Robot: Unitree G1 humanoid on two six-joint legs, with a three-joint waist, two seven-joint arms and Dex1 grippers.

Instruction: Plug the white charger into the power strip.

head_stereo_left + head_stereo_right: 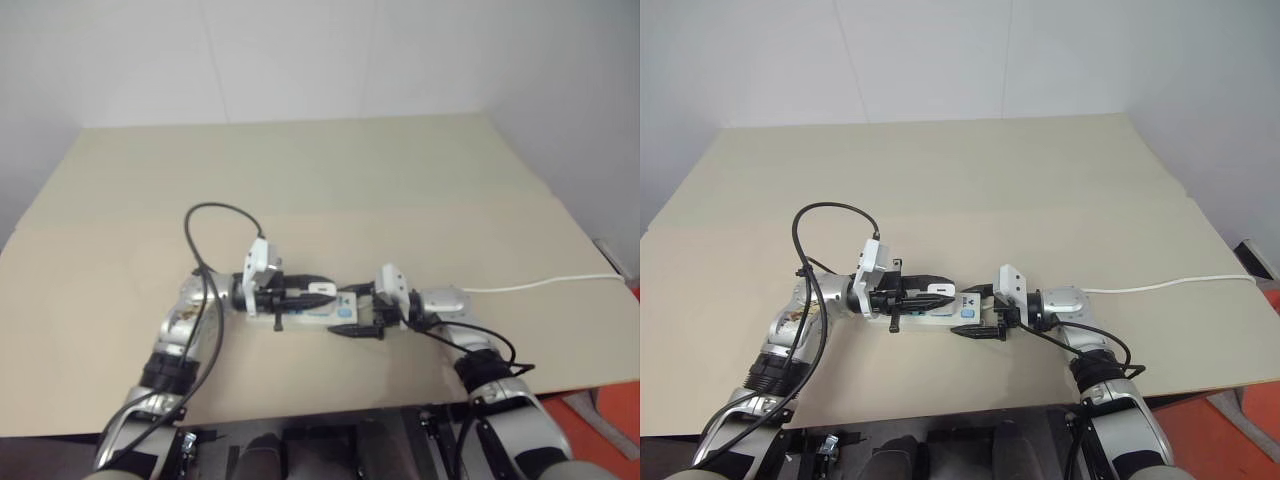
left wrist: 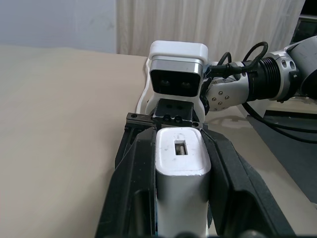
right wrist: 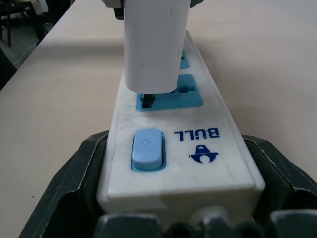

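Your left gripper (image 1: 300, 293) is clamped on the white charger (image 2: 181, 163), held directly over the power strip (image 3: 173, 144), prongs at the blue socket nearest the switch. Your right gripper (image 3: 178, 198) pinches the strip's switch end by its sides. The strip's long axis runs gripper to gripper, so the push is straight down. The table (image 1: 400, 180) is open all around, edges well away.
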